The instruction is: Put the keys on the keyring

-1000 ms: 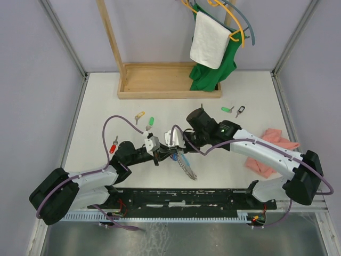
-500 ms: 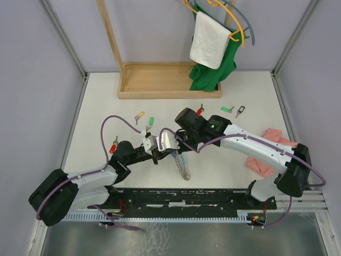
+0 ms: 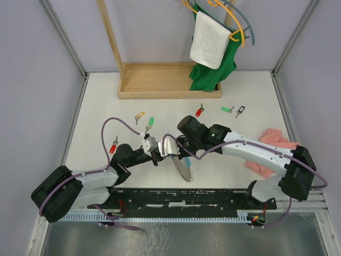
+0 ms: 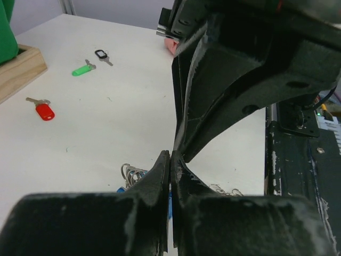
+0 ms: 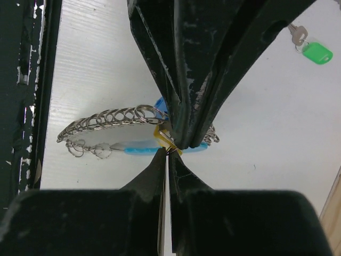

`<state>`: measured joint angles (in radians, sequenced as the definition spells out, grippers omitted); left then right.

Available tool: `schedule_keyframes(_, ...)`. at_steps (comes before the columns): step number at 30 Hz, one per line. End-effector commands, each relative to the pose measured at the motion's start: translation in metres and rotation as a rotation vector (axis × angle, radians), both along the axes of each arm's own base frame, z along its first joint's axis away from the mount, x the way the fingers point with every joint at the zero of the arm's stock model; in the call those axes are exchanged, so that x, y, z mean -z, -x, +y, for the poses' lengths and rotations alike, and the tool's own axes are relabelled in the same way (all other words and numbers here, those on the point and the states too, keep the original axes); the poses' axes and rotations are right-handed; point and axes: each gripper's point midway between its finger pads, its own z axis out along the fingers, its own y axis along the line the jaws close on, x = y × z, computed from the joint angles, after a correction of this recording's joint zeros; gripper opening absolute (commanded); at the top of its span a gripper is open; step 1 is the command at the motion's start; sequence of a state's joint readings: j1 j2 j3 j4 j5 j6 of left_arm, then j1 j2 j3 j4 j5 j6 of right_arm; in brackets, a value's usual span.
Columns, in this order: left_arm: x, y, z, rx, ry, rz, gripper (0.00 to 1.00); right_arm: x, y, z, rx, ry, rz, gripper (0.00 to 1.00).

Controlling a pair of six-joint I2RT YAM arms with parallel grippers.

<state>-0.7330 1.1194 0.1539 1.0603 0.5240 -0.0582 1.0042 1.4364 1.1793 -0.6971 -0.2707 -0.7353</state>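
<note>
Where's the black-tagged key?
In the top view, the black-tagged key lies right of centre, just right of a green-tagged key and beyond the pink cloth.

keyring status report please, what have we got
Left pincer shut on keyring, right pincer shut, tips meeting. Yellow tag at the tips. Loose keys lie apart, nothing in the way.

left gripper (image 4: pixel 170 160): jaws closed, tip to tip with right gripper (image 4: pixel 180 144)
keyring (image 4: pixel 132 174): coil just beneath the tips
red key (image 4: pixel 42 111), green key (image 4: pixel 80 70), black key (image 4: pixel 102 54): ahead-right on bench (image 4: pixel 122 106)
</note>
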Motion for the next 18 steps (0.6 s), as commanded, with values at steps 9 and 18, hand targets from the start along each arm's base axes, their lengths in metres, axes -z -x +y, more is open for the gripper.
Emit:
schedule_keyframes(9, -0.059, 0.002, -0.003, 0.011, 0.191, -0.106, 0.03, -0.024, -0.007, 0.015, 0.017, -0.339, 0.040, 0.05)
schedule_keyframes(18, -0.052, 0.002, 0.000, -0.006, 0.174, -0.098, 0.03, -0.030, -0.013, 0.002, 0.049, -0.384, 0.001, 0.01)
